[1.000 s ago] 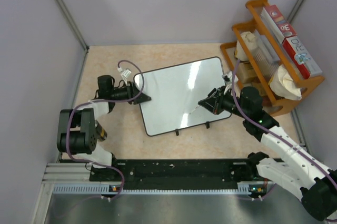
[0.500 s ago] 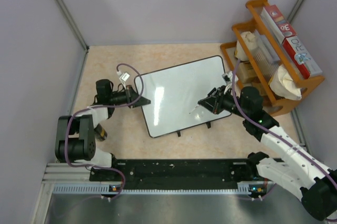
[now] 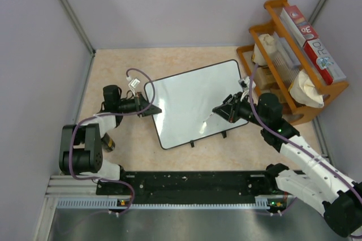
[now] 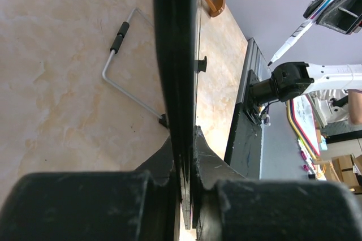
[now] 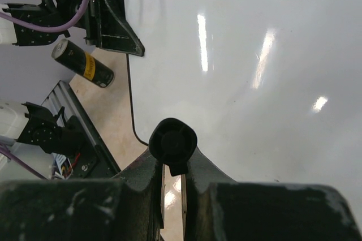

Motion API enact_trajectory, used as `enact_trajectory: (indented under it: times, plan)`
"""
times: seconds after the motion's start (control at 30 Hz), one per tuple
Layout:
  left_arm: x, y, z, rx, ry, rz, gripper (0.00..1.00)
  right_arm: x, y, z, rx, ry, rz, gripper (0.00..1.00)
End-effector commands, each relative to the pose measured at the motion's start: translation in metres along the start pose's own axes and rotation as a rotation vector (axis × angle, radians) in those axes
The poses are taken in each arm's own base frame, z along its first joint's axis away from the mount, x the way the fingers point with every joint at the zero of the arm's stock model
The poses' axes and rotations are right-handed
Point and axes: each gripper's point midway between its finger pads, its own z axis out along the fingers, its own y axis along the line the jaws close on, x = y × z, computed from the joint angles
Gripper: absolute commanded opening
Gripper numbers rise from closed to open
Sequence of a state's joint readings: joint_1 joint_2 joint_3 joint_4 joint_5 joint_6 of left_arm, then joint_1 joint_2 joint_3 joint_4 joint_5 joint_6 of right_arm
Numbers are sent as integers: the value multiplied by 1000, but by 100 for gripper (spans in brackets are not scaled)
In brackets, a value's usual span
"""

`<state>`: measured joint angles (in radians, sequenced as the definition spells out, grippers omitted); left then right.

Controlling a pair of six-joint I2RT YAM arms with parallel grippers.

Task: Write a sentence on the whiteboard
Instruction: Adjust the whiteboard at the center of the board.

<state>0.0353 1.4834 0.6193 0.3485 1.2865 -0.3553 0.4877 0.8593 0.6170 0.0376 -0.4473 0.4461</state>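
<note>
The whiteboard [image 3: 189, 97] lies at the table's middle, turned at a slant, its small black feet toward the near edge. My left gripper [image 3: 149, 107] is shut on its left edge. In the left wrist view the board [image 4: 175, 48] shows edge-on between the jaws of the left gripper [image 4: 188, 153], its wire stand [image 4: 125, 77] hanging behind it. My right gripper [image 3: 224, 110] is shut on a marker [image 3: 208, 117], tip just over the board's near right part. In the right wrist view the marker [image 5: 172, 139] shows end-on in the right gripper [image 5: 172, 162], above the board [image 5: 254, 54].
A wooden rack [image 3: 283, 91] with boxes and wrapped items stands at the right, close to the board's right edge. A black and yellow cylinder [image 3: 108, 142] lies by the left arm's base, also in the right wrist view [image 5: 82, 63]. Grey walls enclose the table.
The left arm moved slightly toward the near edge and the board turned a little with it. The right gripper and marker have stayed in place.
</note>
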Motion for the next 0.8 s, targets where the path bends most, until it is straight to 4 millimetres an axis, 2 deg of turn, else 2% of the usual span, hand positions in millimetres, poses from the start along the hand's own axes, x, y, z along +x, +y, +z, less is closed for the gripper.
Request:
enact_trajectory:
  times: [0.0, 0.3, 0.4, 0.43, 0.47, 0.53, 0.57, 0.7, 0.77]
  plan:
    - [-8, 23, -1, -117, -34, 166, 0, -26, 10, 1, -37, -70, -51, 0]
    - [-16, 38, -11, -294, -49, 134, 0, -31, 8, 13, -44, -73, -42, 0]
    - [-21, 39, -15, -339, -67, 141, 6, -31, 8, 17, -54, -68, -38, 0]
    - [-21, 38, -15, -345, -71, 145, 10, -32, 8, 17, -56, -69, -38, 0]
    - [-22, 38, -16, -352, -74, 145, 20, -32, 8, 18, -56, -69, -37, 0]
    - [-24, 37, -17, -354, -77, 153, 28, -33, 8, 19, -55, -71, -36, 0]
    - [-24, 36, -17, -350, -80, 151, 37, -33, 8, 19, -55, -71, -37, 0]
    - [-37, 22, -14, -299, -113, 189, 56, -33, 8, 20, -56, -69, -38, 0]
    - [-45, 17, -14, -300, -131, 199, 62, -34, 9, 19, -57, -71, -37, 0]
